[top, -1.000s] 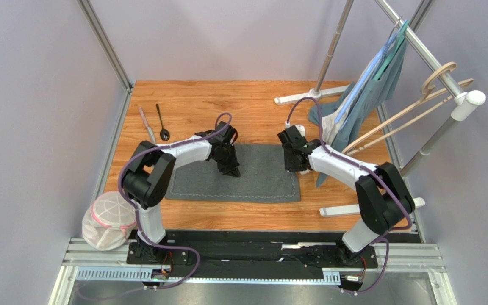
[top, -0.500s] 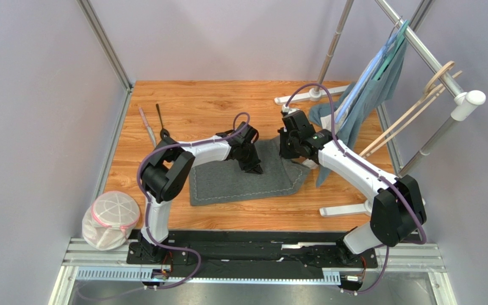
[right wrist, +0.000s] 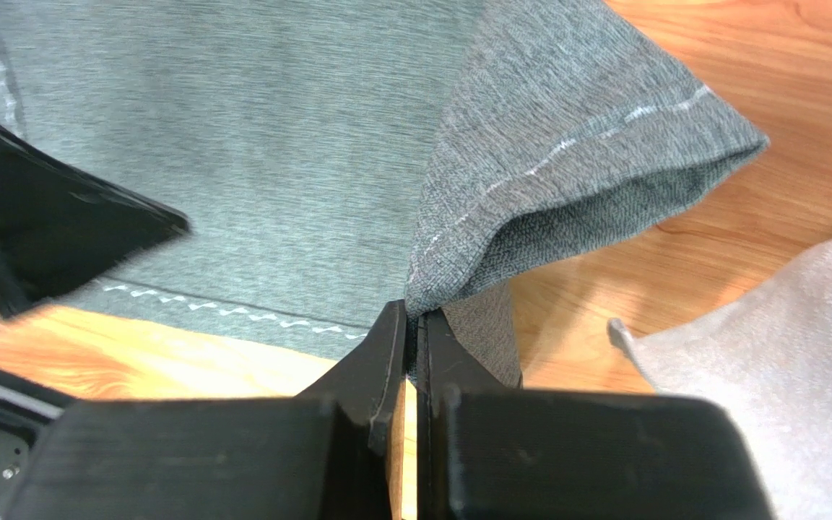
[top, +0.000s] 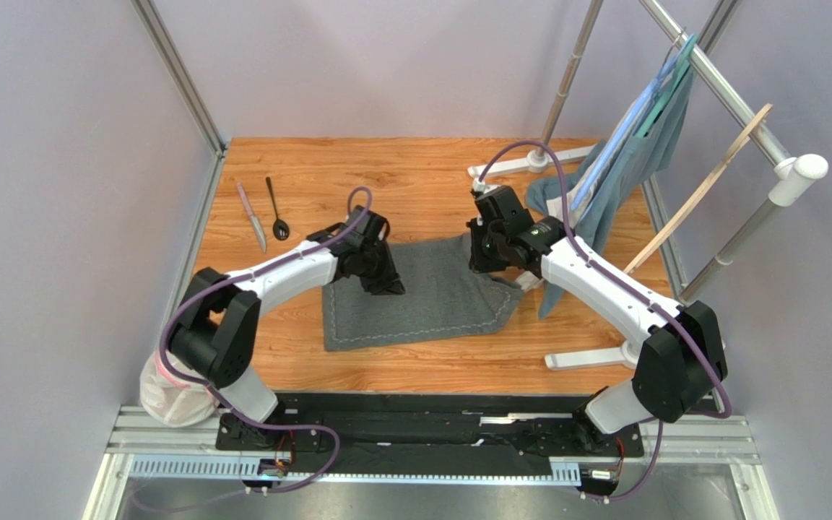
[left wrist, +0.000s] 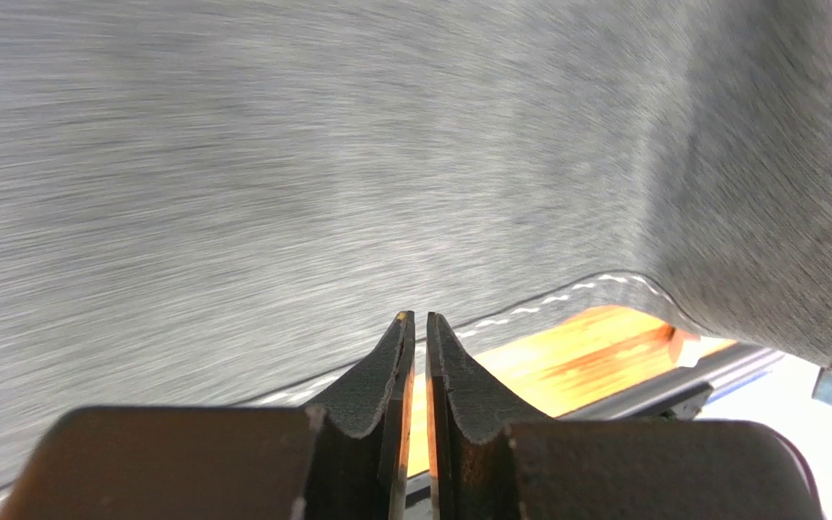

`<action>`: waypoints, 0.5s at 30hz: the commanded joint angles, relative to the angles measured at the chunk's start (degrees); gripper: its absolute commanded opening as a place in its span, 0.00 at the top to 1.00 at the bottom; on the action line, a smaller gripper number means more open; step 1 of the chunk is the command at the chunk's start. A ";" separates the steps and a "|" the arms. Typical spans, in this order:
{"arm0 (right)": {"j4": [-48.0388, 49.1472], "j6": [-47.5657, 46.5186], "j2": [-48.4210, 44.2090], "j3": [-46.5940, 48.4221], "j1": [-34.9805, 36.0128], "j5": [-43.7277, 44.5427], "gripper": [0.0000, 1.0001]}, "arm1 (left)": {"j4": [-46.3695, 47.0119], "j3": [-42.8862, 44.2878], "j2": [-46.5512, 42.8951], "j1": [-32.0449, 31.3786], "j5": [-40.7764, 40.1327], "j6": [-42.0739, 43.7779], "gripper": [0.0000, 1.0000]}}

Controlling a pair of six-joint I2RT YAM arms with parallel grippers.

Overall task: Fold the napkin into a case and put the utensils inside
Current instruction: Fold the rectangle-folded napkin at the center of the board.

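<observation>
The dark grey napkin [top: 420,295] lies flat mid-table, its right corner lifted and folded. My right gripper [top: 485,255] is shut on that corner; in the right wrist view the cloth [right wrist: 583,163] rises pinched from the gripper [right wrist: 417,309]. My left gripper [top: 382,276] is over the napkin's far left part. In the left wrist view the gripper [left wrist: 416,317] is shut to a thin slit with nothing seen in it, and the blurred napkin [left wrist: 279,163] fills the view beyond. The silver knife [top: 250,215] and black spoon [top: 277,211] lie side by side at far left.
A teal-grey garment [top: 632,141] hangs on a metal rack at the right, with a wooden hanger [top: 702,190] beside it. The rack's white feet [top: 523,165] rest on the table right of the napkin. A mesh bag [top: 171,385] sits at the near left corner.
The napkin has shifted right and its right corner has been lifted by my right gripper. My left gripper has slid left over the cloth in the last half second. The hangers have swung.
</observation>
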 commanded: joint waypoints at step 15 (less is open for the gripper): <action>-1.96 7.27 15.51 21.02 13.57 1.39 1.00 | -3.17 -2.96 -1.18 4.95 -3.44 5.67 0.85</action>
